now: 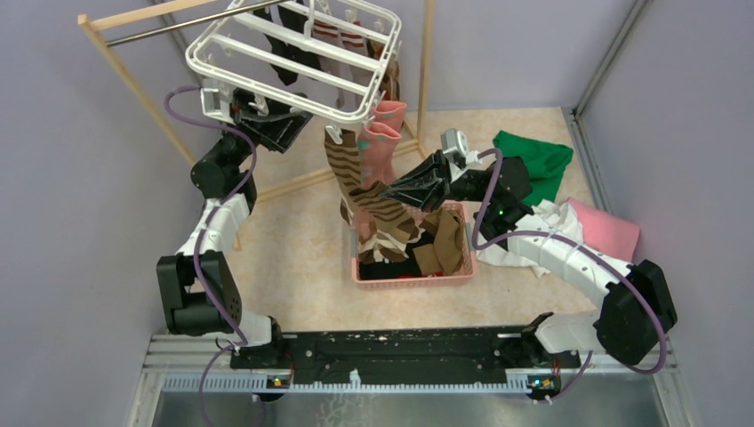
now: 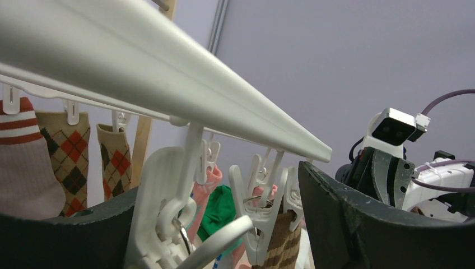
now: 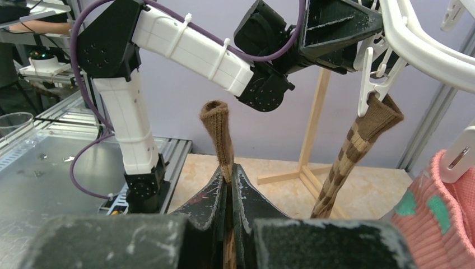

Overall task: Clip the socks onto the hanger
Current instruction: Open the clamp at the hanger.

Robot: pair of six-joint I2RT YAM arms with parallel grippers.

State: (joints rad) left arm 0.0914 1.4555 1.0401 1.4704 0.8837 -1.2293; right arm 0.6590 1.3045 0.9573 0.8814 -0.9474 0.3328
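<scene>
The white hanger (image 2: 140,67) hangs from the wooden rack (image 1: 133,80) at the far side of the worktop (image 1: 293,258), tilted, with several socks already on its clips: two brown-orange argyle ones (image 2: 70,151) at the far side, a pink-teal pair (image 3: 437,218) at the near right corner, and a brown-cream striped sock (image 3: 358,140) dangling long from a clip on the near edge. The left tool (image 2: 218,190) is raised to that near edge with its fingers spread wide; a white clip (image 2: 168,218) stands between them (whether either finger touches it, I cannot tell). The right tool (image 3: 231,182) is pressed together, pinching a brown sock (image 3: 217,123) just below its cuff, so the cuff stands upright above the fingertips, in the air near the clipped striped sock and below the hanger. Under it sits a pink basket (image 1: 418,280) holding more socks, brown and dark ones among them. A green cloth (image 1: 538,160) lies on the worktop beyond the right arm.
</scene>
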